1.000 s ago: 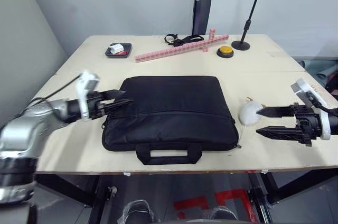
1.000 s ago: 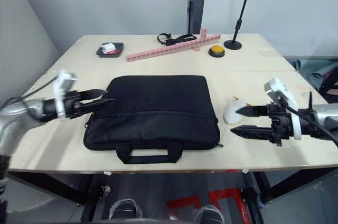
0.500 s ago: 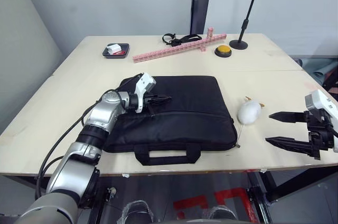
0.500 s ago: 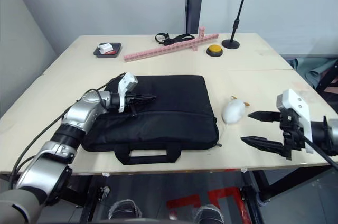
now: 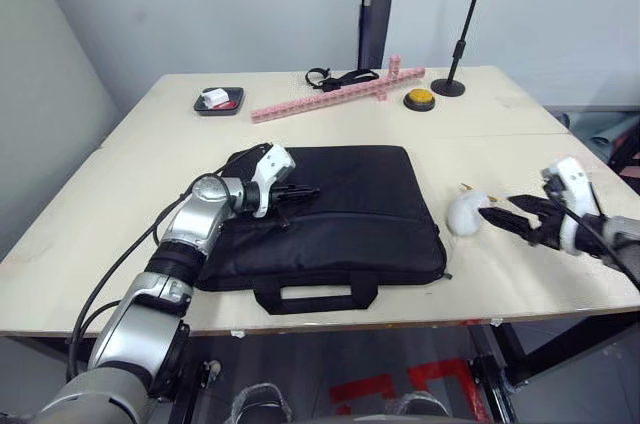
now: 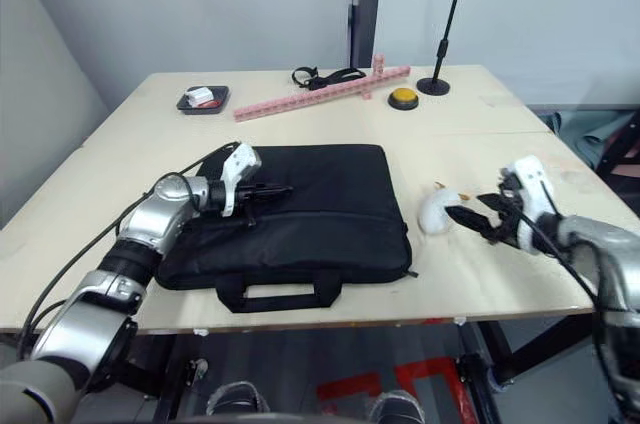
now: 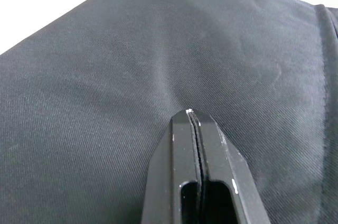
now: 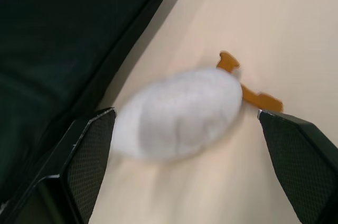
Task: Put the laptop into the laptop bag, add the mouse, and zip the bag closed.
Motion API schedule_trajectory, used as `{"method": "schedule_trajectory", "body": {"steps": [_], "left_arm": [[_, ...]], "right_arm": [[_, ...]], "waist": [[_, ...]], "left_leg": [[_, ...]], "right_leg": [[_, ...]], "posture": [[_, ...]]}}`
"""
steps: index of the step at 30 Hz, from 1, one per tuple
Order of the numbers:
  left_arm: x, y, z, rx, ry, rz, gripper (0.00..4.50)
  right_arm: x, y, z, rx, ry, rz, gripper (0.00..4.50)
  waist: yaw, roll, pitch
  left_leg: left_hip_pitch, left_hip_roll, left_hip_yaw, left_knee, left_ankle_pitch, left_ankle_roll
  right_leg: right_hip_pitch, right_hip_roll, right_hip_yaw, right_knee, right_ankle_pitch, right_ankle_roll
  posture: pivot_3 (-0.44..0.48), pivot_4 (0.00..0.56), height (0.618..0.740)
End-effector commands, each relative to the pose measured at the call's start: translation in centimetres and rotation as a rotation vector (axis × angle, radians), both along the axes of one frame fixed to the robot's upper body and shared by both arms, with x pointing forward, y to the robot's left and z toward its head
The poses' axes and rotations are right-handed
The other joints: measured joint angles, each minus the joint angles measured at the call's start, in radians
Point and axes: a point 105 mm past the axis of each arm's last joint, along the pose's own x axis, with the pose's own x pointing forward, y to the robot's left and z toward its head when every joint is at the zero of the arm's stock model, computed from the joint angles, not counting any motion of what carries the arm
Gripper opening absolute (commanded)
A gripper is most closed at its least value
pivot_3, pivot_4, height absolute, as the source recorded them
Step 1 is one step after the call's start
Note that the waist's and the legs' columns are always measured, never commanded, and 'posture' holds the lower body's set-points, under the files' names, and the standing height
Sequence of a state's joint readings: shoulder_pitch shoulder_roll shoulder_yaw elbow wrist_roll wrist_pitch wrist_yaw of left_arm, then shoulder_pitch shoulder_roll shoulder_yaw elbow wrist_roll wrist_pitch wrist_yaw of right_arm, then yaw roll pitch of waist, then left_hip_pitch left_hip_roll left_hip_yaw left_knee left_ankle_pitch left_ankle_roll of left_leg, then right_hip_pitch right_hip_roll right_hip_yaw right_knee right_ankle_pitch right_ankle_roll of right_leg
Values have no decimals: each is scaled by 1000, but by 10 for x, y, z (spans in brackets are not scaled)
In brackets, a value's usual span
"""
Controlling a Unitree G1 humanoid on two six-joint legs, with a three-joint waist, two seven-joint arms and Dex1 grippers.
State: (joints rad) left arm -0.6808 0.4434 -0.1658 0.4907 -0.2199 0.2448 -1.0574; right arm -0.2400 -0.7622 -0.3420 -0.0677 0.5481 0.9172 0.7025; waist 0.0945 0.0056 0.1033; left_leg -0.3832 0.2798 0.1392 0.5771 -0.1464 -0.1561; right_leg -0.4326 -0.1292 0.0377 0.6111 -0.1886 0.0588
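Note:
The black laptop bag lies flat on the table, handles toward the front edge. My left gripper rests over the bag's top panel near its left back part. Its fingers are shut with nothing between them. My right gripper is open just right of the bag, its fingers standing on either side of the white egg-shaped mouse with orange bits, apart from it. The laptop is out of view.
At the back of the table stand a small black tray, a long pink strip, a black strap, a yellow button and a black stand.
My left gripper shut and moved from the bag's left edge onto its top. My right gripper moved in toward the white mouse and turned, staying open.

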Motion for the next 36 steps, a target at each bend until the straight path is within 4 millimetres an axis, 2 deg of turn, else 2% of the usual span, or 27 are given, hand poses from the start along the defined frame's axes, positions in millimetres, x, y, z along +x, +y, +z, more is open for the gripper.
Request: {"method": "schedule_trajectory", "body": {"steps": [1, 7, 9, 16, 19, 24, 29, 32, 33, 36], "left_arm": [[-11, 7, -32, 80, 107, 12, 35], [-17, 10, -32, 75, 113, 20, 35], [-19, 9, -32, 69, 118, 21, 35], [-21, 8, -32, 73, 123, 18, 35], [-21, 8, -32, 76, 123, 19, 35], [-21, 9, -38, 116, 126, 16, 0], [-26, 7, -54, 132, 162, 8, 0], [-32, 12, -70, 178, 171, -5, 0], [-33, 12, -72, 178, 176, -10, 0], [-36, 14, -79, 204, 186, -23, 0]], "right_arm": [[5, -2, 4, 8, 12, -58, 4500], [8, -3, -4, 5, 62, -136, 4500], [8, 0, -8, 9, 78, -142, 4500], [3, 17, -17, 154, 161, -167, 4500], [0, 20, -20, 155, 176, -164, 4500], [0, 18, -22, 173, 171, -179, 3004], [2, 20, -20, 177, 153, -164, 1277], [1, 23, -17, 185, 141, -142, 225], [1, 23, -16, 187, 134, -139, 30], [3, 24, -8, 194, 106, -126, 30]], "waist": [[7, 0, 0], [7, 0, 0], [5, 0, 0], [3, 1, 0], [5, 1, 0], [5, 1, 0], [6, 3, -2], [7, 5, -3], [7, 6, -4], [7, 8, -6]], "left_leg": [[0, 0, 0, -1, 0, 0], [0, 0, 0, -4, 0, 0], [0, 0, 1, -4, -4, -6], [0, 0, 1, -5, -4, -7], [0, 0, 1, -5, -4, -7], [0, 0, 1, -7, -4, -8], [1, 0, 1, -8, -4, -9], [1, 0, 1, -8, -4, -9], [1, 0, 1, -8, -4, -9], [1, 0, 1, -8, -4, -9]], "right_leg": [[0, 0, 0, -1, 0, 0], [0, 0, -1, -5, 0, 0], [0, 0, -1, -5, 0, 0], [0, 0, -1, -5, 0, 1], [0, 0, -1, -6, 0, 1], [0, 0, -1, -7, 0, 4], [0, 0, -1, -8, -1, 9], [0, 0, -1, -8, -1, 10], [1, 0, -1, -8, -1, 11], [1, -1, 0, -8, -1, 18]], "posture": [[0, 150, 740], [0, 150, 740], [0, 150, 740], [0, 150, 740], [0, 150, 740], [0, 150, 740], [0, 150, 740], [0, 150, 740], [0, 150, 740], [0, 150, 740]]}}
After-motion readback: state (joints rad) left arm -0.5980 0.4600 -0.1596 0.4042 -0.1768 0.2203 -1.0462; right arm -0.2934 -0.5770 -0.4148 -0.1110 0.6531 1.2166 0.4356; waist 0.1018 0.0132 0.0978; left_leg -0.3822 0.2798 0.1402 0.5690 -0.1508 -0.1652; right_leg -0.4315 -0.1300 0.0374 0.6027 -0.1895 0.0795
